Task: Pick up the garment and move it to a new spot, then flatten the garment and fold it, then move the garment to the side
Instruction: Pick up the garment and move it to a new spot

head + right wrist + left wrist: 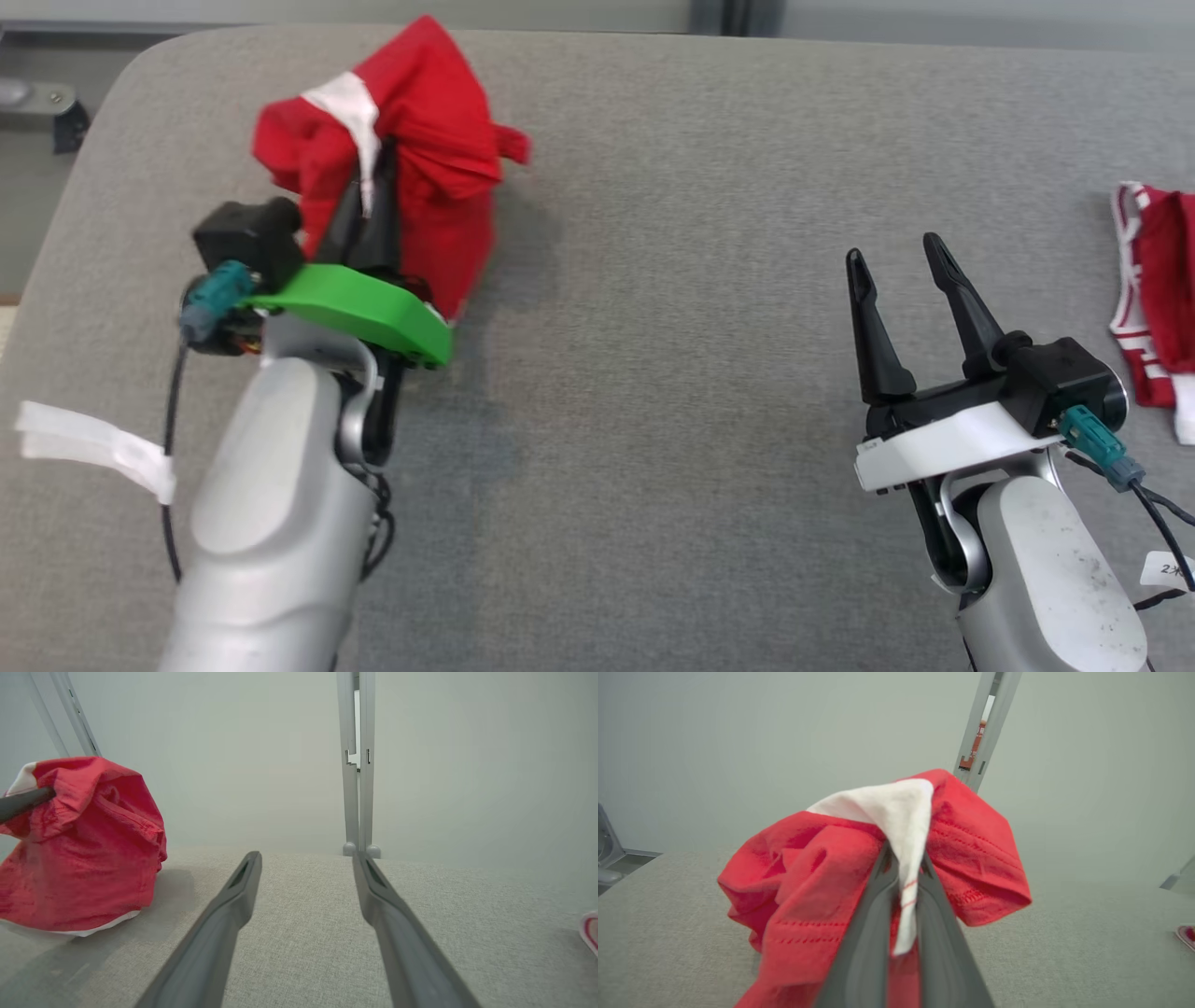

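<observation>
- Across most of the head view, a grey padded table [653, 392] is stretching from edge to edge and carrying everything else.
- Toward the upper left of that frame, the red garment [439, 131] is hanging in a crumpled bunch, its long axis running up and down the frame. At the left of the right wrist view its lowest hem seems to be brushing the table.
- Rising from the lower left, the left gripper [903, 858] is pinching the garment's white band, its jaws pressing nearly together with cloth between them. This arm is doing the carrying, and a new spot is probably waiting rightward on bare table.
- At the lower right, the right gripper [894, 250] is idling with its jaws spread wide around nothing, well apart from the garment, which is sitting to its left.
- At the right edge, another red-and-white cloth [1153, 308] is lying flat.
</observation>
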You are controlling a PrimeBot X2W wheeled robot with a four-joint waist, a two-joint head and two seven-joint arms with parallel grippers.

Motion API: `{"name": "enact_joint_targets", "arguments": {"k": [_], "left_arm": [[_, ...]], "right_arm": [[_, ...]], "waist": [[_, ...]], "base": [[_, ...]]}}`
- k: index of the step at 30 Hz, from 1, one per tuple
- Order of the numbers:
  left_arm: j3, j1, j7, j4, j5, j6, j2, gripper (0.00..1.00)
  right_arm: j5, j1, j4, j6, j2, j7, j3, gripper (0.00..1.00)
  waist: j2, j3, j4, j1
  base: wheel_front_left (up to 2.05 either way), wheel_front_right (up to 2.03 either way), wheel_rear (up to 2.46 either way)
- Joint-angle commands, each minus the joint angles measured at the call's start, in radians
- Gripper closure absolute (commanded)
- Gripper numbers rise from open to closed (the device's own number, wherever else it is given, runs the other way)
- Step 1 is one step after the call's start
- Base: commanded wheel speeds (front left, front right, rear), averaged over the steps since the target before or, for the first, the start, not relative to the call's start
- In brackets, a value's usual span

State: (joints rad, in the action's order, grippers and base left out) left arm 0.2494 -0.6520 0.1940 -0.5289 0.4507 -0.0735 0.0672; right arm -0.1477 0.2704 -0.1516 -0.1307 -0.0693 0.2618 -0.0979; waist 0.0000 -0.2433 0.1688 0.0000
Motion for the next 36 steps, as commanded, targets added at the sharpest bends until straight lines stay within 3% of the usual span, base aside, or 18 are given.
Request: {"name": "enact_joint_targets", "arguments": {"k": [1, 5, 9, 15, 18, 19, 20, 21, 25, 30, 33, 36], "left_arm": [[0.019, 0.032, -0.008, 0.029, 0.021, 0.016, -0.006, 1.0], [0.112, 0.073, -0.012, 0.105, 0.073, 0.062, -0.015, 1.0], [0.264, 0.091, 0.008, 0.174, 0.163, 0.149, -0.015, 1.0], [0.458, 0.068, 0.046, 0.2, 0.233, 0.259, -0.014, 1.0], [0.553, 0.061, 0.053, 0.18, 0.258, 0.288, -0.014, 1.0], [0.586, 0.06, 0.055, 0.168, 0.267, 0.296, -0.014, 0.81], [0.612, 0.059, 0.054, 0.155, 0.276, 0.301, -0.013, 0.27], [0.644, 0.056, 0.049, 0.14, 0.286, 0.301, -0.013, 0.0], [0.701, 0.031, 0.056, 0.107, 0.325, 0.308, -0.014, 0.0], [0.689, -0.006, 0.07, 0.103, 0.324, 0.304, -0.014, 0.0], [0.604, -0.024, 0.071, 0.132, 0.27, 0.311, -0.005, 0.0], [0.499, 0.0, 0.071, 0.188, 0.185, 0.304, 0.039, 0.0]], "right_arm": [[-0.004, -0.004, 0.006, 0.0, 0.004, 0.004, 0.002, 0.0], [-0.008, -0.005, 0.014, 0.0, 0.008, 0.004, 0.013, 0.0], [-0.009, 0.005, 0.021, 0.0, 0.01, 0.003, 0.021, 0.0], [-0.013, 0.017, 0.031, 0.0, 0.014, 0.004, 0.035, 0.0], [-0.015, 0.019, 0.033, 0.0, 0.015, 0.004, 0.037, 0.0], [-0.016, 0.02, 0.034, 0.0, 0.015, 0.004, 0.038, 0.0], [-0.016, 0.022, 0.034, 0.0, 0.016, 0.004, 0.039, 0.0], [-0.016, 0.023, 0.034, 0.0, 0.016, 0.004, 0.04, 0.0], [-0.017, 0.02, 0.036, 0.0, 0.017, 0.004, 0.046, 0.0], [-0.008, 0.005, 0.028, 0.0, 0.018, 0.004, 0.051, 0.0], [-0.003, -0.002, 0.018, 0.0, 0.018, 0.004, 0.038, 0.0], [0.0, -0.011, 0.008, 0.0, 0.017, 0.004, 0.03, 0.0]], "waist": [[0.0, 0.026, -0.058, 0.0], [0.0, 0.027, -0.101, 0.0], [0.0, 0.014, -0.146, 0.0], [0.0, -0.008, -0.197, 0.0], [0.0, -0.015, -0.214, 0.0], [0.0, -0.017, -0.218, 0.0], [0.0, -0.019, -0.222, 0.0], [0.0, -0.02, -0.224, 0.0], [0.0, -0.023, -0.225, 0.0], [0.0, -0.011, -0.201, 0.0], [0.0, 0.004, -0.183, 0.0], [0.0, 0.019, -0.167, 0.0]], "base": [[0.0, 0.0, 0.0], [0.0, 0.0, 0.0], [0.0, 0.0, 0.0], [0.0, 0.0, 0.0], [0.0, 0.0, 0.0], [0.0, 0.0, 0.0], [0.0, 0.0, 0.0], [0.0, 0.0, 0.0], [0.0, 0.0, 0.0], [0.0, 0.0, 0.0], [0.0, 0.0, 0.0], [0.0, 0.0, 0.0]]}}
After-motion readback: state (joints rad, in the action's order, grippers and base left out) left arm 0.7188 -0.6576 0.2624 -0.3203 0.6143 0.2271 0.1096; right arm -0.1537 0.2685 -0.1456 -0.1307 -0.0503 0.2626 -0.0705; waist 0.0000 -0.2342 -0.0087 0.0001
